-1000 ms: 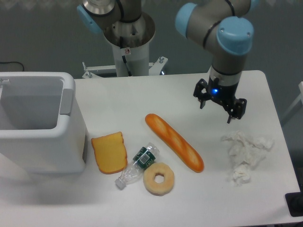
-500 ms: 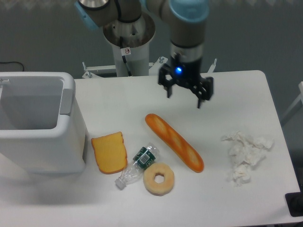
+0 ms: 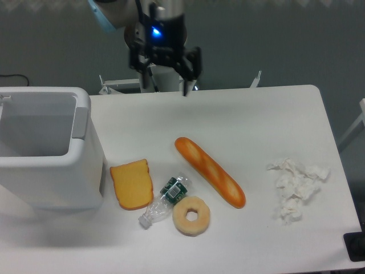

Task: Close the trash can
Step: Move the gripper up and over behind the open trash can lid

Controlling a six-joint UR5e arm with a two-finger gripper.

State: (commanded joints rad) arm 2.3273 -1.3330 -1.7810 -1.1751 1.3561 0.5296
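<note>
Trash can: the large white boxy plastic trash can [image 3: 48, 151] with a grey side tab was placed at the left edge of the white table [image 3: 268, 120], its top open and the interior exposed.
Gripper: the black two-finger gripper [image 3: 164, 67] was held over the back edge, well apart from the can.
Jaws: the fingers were spread, with nothing held.
Front-middle area: an orange bread slice [image 3: 132, 184], a crushed clear plastic bottle [image 3: 165, 200], a pale ring doughnut [image 3: 191, 215] and a long baguette [image 3: 209, 171] were grouped.
Right edge: crumpled white tissue [image 3: 295, 186] was lying.
</note>
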